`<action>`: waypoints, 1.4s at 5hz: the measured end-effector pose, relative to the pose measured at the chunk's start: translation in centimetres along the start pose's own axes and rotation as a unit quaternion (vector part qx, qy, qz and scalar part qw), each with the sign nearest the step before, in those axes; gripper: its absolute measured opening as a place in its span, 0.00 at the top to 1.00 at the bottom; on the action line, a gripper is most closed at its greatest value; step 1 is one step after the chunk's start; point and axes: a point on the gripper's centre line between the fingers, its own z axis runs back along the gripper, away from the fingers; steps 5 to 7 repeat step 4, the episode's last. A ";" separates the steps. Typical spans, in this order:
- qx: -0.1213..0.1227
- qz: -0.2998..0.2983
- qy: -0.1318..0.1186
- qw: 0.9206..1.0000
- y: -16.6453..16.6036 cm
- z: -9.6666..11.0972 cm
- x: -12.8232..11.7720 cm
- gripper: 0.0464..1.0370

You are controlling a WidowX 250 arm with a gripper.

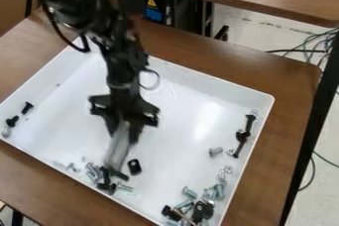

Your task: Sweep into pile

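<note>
screws (185, 204) at bottom edge, perhaps partly cropped

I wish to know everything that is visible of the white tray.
The white tray is wide and shallow, with a flat floor and low walls. It looks like smooth plastic, with bright glare on the floor. It lies flat on the brown table, turned cornerwise to the view. Loose black and silver hardware lies in it, mostly by the near side and right wall. Whether the pale strip held by the tool touches it, I cannot tell.
</note>
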 end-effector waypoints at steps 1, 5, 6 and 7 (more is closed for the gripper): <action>0.002 -0.071 0.050 0.996 2.7 -1.3 2.2 0.68; 0.025 -0.242 0.073 0.967 3.3 -1.4 7.0 0.59; 0.025 -0.242 0.073 0.967 3.3 -1.4 7.0 0.59; 0.025 -0.242 0.073 0.967 3.3 -1.4 7.0 0.59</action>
